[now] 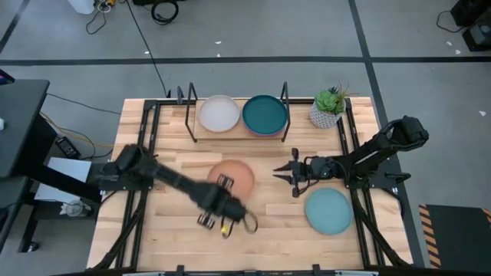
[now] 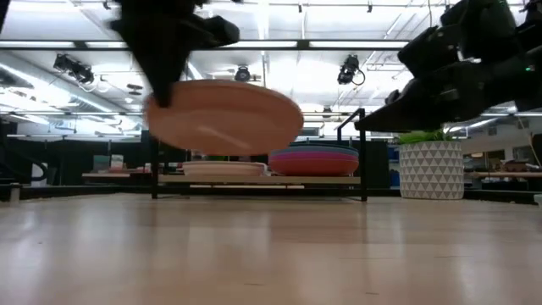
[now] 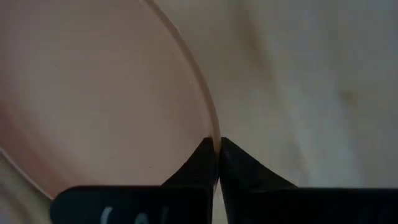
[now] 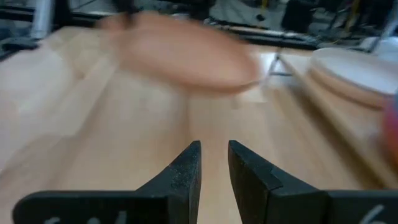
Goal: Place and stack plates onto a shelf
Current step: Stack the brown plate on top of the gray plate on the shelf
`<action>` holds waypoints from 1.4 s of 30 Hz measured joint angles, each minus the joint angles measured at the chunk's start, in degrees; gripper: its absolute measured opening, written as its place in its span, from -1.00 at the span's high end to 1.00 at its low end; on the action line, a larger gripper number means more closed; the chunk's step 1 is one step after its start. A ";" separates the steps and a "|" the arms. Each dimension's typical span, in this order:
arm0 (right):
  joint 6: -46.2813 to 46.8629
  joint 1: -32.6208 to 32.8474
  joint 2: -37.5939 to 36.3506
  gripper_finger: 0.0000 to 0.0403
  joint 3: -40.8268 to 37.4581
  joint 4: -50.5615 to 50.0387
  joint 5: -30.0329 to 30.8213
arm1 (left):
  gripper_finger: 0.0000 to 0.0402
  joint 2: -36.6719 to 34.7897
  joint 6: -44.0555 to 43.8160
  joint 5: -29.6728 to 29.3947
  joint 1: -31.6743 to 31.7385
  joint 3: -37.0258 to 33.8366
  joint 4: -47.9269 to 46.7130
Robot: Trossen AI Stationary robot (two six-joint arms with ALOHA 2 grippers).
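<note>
My left gripper (image 1: 223, 198) is shut on an orange plate (image 1: 235, 177) above the middle of the table; in the low view the plate (image 2: 224, 117) is in the air and tilted. My right gripper (image 1: 282, 176) is open and empty, just right of this plate, pointing toward it. The shelf (image 2: 254, 180) stands at the far edge. On it lie a cream plate (image 1: 219, 113) and, to its right, a stack topped by a dark teal plate (image 1: 265, 113). A light blue plate (image 1: 328, 211) lies flat on the table at the near right. My left gripper pinches the orange plate's rim (image 3: 213, 134) between its two fingers, at the plate's near-left side. The fingers point almost straight down. The plate is lifted clear of the table and tilted.
A potted plant in a white patterned pot (image 1: 328, 107) stands right of the shelf at the far right. The shelf's thin black uprights (image 1: 190, 115) rise at its ends. Bare wooden tabletop (image 1: 169, 222) lies at the near left.
</note>
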 joint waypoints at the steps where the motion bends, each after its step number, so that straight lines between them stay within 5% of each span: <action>1: 0.51 1.03 0.00 0.57 0.00 -0.55 0.21 | 0.93 -0.75 0.04 -0.71 1.74 0.00 -0.35; 14: 13.16 16.43 0.00 0.57 -0.02 -7.90 19.78 | 0.92 -6.32 -0.62 -3.16 32.15 0.02 0.78; 21: 16.51 22.12 0.00 0.57 -0.02 -8.71 27.32 | 0.92 -5.55 3.04 -2.47 44.20 0.02 9.58; 35: 16.69 24.88 -0.02 0.57 -0.02 -10.01 31.64 | 0.90 1.56 5.45 -0.15 45.89 0.00 6.56; 42: 13.86 24.23 -0.02 0.57 -0.02 -9.01 31.81 | 0.62 1.58 5.95 -0.85 45.09 0.00 6.78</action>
